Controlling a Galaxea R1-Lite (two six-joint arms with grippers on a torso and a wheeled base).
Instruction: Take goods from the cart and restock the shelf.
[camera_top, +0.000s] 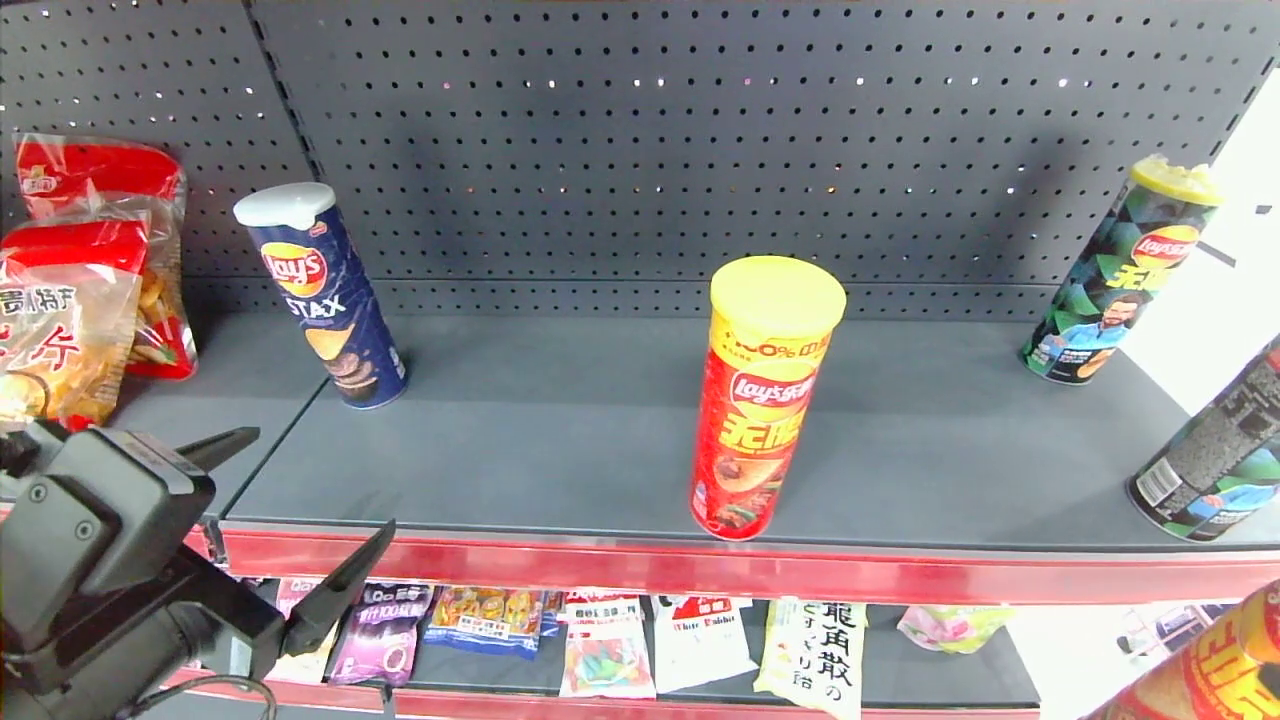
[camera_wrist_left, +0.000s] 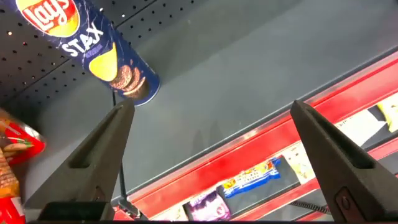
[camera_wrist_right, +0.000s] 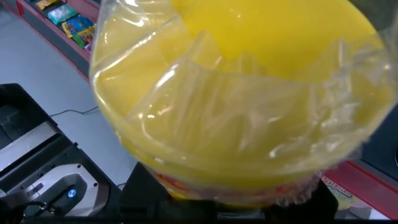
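Head view: left gripper (camera_top: 324, 478), jaws spread and empty, sits off the shelf's (camera_top: 560, 430) front left edge; right gripper (camera_wrist_right: 224, 211) pinches a yellow-lidded red can (camera_top: 1200, 665) below the shelf's front right corner.

the left gripper (camera_top: 323, 478) sits low on the robot's left, pointing forward, its two dark fingers (camera_top: 338, 588) spread wide apart.

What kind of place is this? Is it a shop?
Most likely a shop aisle, or a mock-up of one. Crisp cans stand spaced along a grey shelf with a red front strip and pegboard back, and snack packets lie on the shelf below.
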